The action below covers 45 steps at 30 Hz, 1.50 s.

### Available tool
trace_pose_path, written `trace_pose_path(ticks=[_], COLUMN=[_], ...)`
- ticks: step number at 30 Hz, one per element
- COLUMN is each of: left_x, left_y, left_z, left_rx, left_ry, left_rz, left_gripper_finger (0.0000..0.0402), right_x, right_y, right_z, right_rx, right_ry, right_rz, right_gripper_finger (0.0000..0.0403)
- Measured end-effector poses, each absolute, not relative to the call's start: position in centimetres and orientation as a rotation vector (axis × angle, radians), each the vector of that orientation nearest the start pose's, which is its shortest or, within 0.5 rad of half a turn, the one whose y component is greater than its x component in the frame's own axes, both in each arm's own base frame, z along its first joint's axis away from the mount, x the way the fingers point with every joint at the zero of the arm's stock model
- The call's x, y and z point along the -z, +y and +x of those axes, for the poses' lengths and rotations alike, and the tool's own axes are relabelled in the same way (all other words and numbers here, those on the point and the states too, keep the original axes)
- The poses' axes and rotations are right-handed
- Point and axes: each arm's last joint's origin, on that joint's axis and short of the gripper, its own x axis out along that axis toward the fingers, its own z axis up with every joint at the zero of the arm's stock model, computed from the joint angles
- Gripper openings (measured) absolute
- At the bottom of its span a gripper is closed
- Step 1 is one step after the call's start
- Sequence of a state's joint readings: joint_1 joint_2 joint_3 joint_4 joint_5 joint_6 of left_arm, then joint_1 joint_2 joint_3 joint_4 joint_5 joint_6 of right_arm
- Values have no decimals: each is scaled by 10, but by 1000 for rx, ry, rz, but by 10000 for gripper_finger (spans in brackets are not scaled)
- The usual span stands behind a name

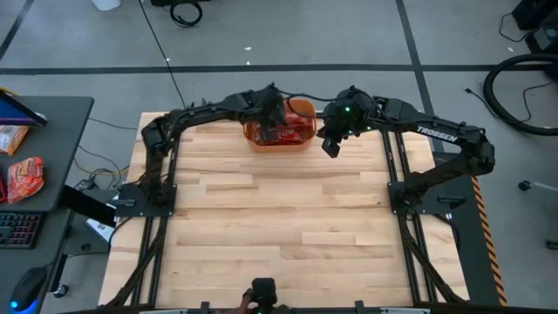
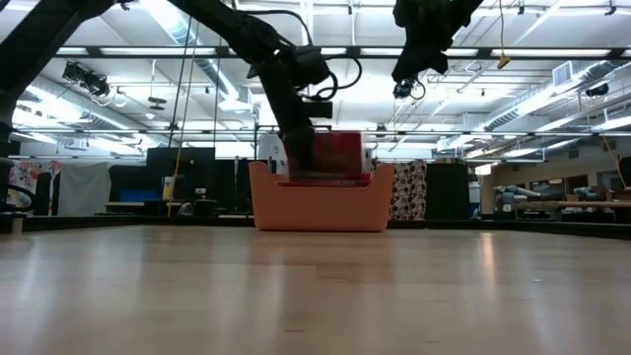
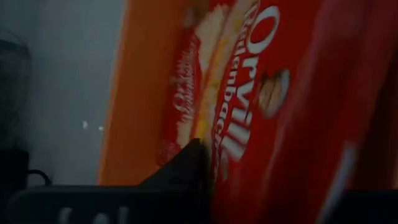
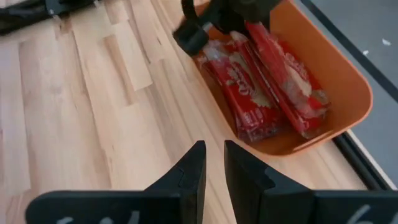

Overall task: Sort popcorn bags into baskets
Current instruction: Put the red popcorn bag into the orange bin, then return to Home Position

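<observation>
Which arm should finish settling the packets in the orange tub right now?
Left. The left gripper is already down inside the orange tub, right among the popcorn bags. The right gripper hangs above bare table beside the tub, fingers nearly closed and holding nothing.

Low view: orange basket (image 2: 320,205) centre frame, on far part of wooden table (image 2: 315,296). Red popcorn bag (image 2: 340,156) sticks up above rim, upright. Left arm enters from upper left, slopes down to centre; left gripper (image 2: 299,158) at bag's left edge, just above rim; fingers not resolvable. Right gripper (image 2: 419,54) hangs at top of frame, right of centre, well above basket, apart from it; finger gap unclear. Behind: well-lit hall, bright ceiling lights, benches at right.
</observation>
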State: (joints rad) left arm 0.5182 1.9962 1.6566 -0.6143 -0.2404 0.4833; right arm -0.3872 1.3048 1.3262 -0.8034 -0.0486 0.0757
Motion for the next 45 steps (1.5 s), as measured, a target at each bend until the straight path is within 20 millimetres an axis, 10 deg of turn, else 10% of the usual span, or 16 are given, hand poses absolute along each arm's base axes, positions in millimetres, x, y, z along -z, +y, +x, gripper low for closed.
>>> trace_pose_path(ticks=[10, 24, 38, 45], left_x=[-273, -340, -325, -328], left_y=[212, 170, 110, 94], left_z=[361, 336, 348, 322], left_rx=[-470, -364, -122, -119], left_ry=[1035, 807, 825, 744], left_rz=[189, 13, -58, -128], left_gripper_finger=[195, 147, 117, 116], right_x=[-355, -332, -315, -295], right_y=[-109, -109, -77, -62], right_z=[239, 234, 177, 149], right_rx=[318, 263, 298, 242], right_ry=[753, 670, 432, 214], right_rz=[278, 371, 480, 570], right_gripper_finger=[63, 23, 16, 10])
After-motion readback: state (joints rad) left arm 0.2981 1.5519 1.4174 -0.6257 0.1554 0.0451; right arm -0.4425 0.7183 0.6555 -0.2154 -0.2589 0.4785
